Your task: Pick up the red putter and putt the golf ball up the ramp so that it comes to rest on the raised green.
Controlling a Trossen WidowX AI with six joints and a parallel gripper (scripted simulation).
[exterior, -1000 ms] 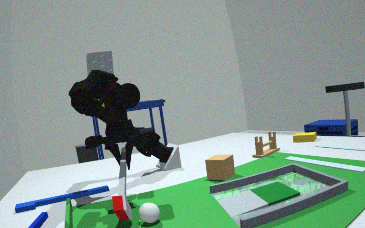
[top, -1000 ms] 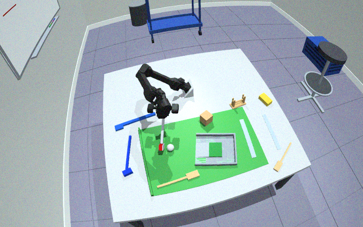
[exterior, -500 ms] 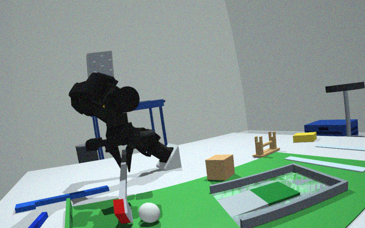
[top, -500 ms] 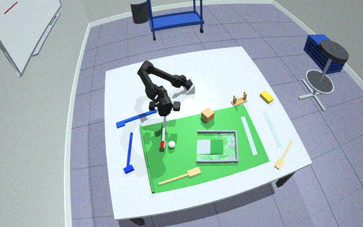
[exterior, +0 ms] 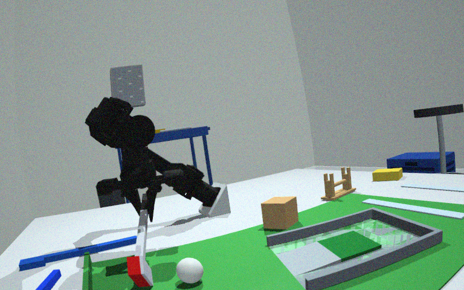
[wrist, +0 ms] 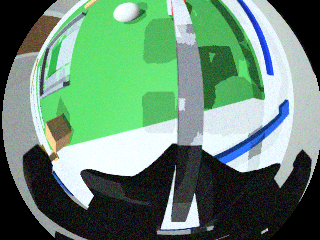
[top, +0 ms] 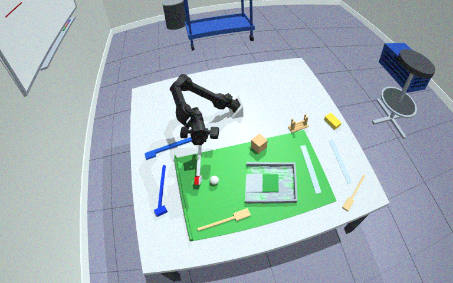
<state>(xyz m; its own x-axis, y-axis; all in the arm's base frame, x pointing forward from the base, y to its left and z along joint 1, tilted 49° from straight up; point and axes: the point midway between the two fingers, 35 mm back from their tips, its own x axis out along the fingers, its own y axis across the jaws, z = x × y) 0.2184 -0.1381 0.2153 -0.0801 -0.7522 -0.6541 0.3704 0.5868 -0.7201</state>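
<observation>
From above, no readable writing shows on any object. At the near-left part of the white table (top: 160,240), the black arm's end effector (top: 199,142) is clamped narrow on the grey shaft of the red-headed putter (top: 198,167), which hangs down so that its red head sits low over the left end of the flat green putting mat (top: 233,206). A white golf ball (top: 214,180) lies on the mat just right of the head; whether the two touch cannot be told. Further right on the mat sits the grey-walled ramp frame with its darker raised green (top: 270,183) inside. Two blue putters (top: 167,147) lie on the table left of the mat, a tan wooden putter (top: 224,219) on the mat's near edge, and a tan wooden cube (top: 258,143) at its far edge.

Seen from the exterior camera, the end effector (exterior: 145,201) pinches the top of the shaft, and the putter (exterior: 141,246) hangs nearly upright with its red head just left of the golf ball (exterior: 189,270), a narrow gap visible between them. The raised green (exterior: 348,244) lies well to the right.

Looking down the wrist view, the grey shaft of the putter (wrist: 187,107) runs up from between the dark jaws to the red head, with the golf ball (wrist: 127,11) to its left.
</observation>
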